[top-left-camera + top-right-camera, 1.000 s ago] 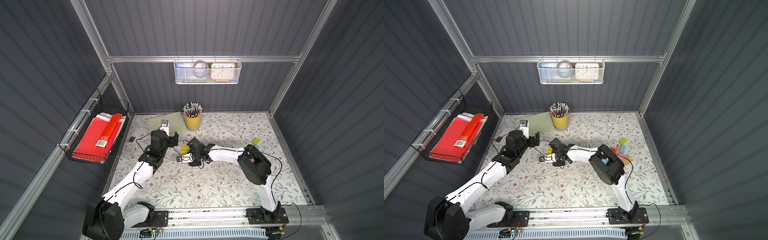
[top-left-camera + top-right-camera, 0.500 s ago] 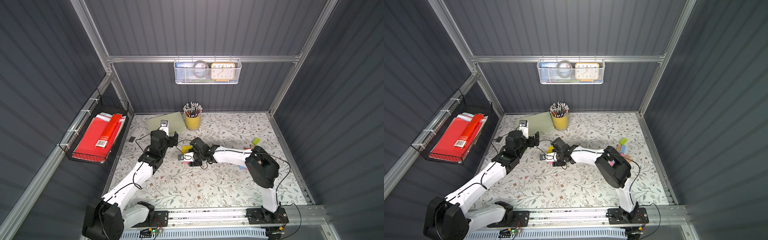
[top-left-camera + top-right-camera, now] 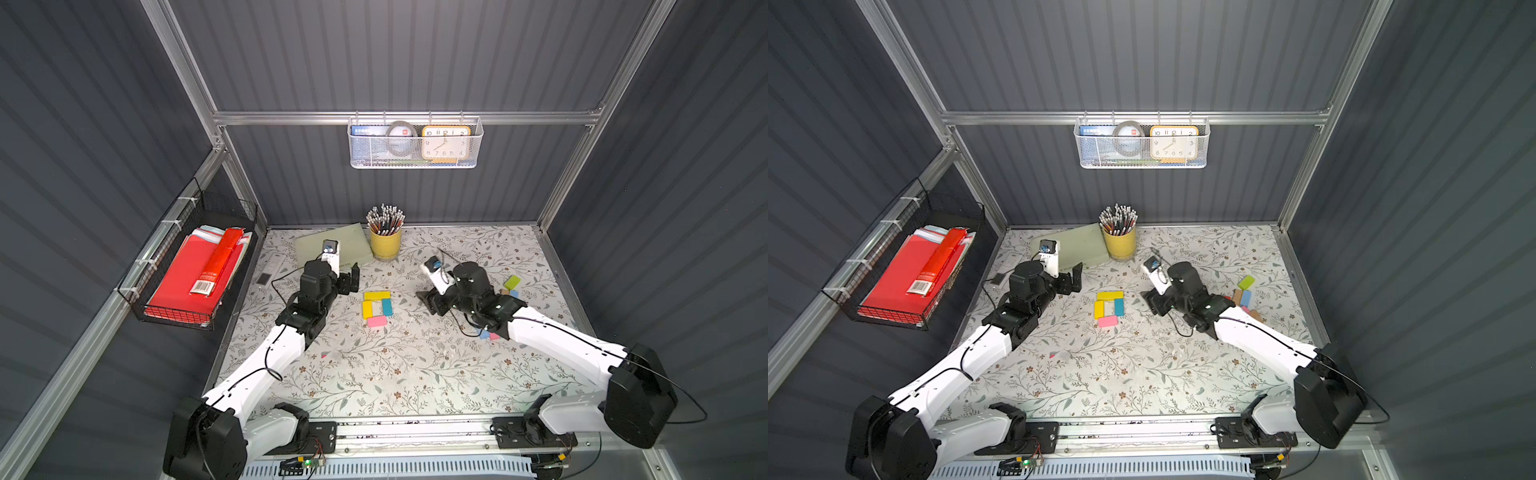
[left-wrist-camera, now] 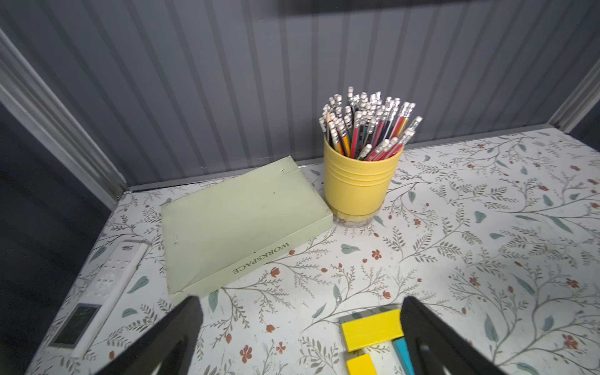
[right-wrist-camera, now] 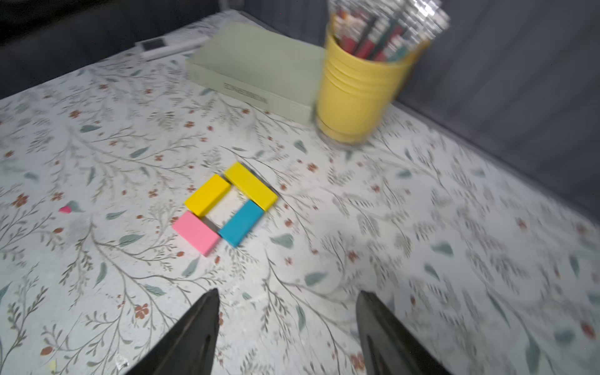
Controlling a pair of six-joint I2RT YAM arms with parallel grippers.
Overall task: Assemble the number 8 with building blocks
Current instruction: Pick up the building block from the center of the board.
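Blocks laid: four small flat rectangular blocks lie on the floral-patterned tabletop (image 3: 374, 374) as one closed square. A yellow block (image 3: 377, 295) crosses the far side, a second yellow block (image 3: 367, 309) forms the left side, a teal block (image 3: 387, 307) the right side, and a pink block (image 3: 377, 321) crosses the near side.
Right claw: a second ago your right gripper (image 3: 428, 300) was down over this cluster. Now it has drawn back to the right, well apart from the square, its fingers spread with nothing between them.
Left claw: your left gripper (image 3: 352, 277) hovers just beyond the square's far-left corner, spread wide and empty.
Meaning: the release looks finished, so the upper loop of the number 8 (image 3: 1107, 321) reads as closed. Three blocks for the lower loop appear to remain.
Spare blocks: a lime green block (image 3: 512, 282), a light blue block (image 3: 1246, 298) and a tan wooden block (image 3: 1236, 296) lie near the right wall. Others are partly hidden under your right arm.
Open room: bare tabletop runs from the pink block toward the metal front rail (image 3: 415, 428), giving room for the lower loop.
Edges: a yellow cup of pencils (image 3: 385, 245) and a pale green flat box (image 4: 240, 220) stand behind the square by the back wall. Your left claw is the nearest obstacle to the far yellow block.
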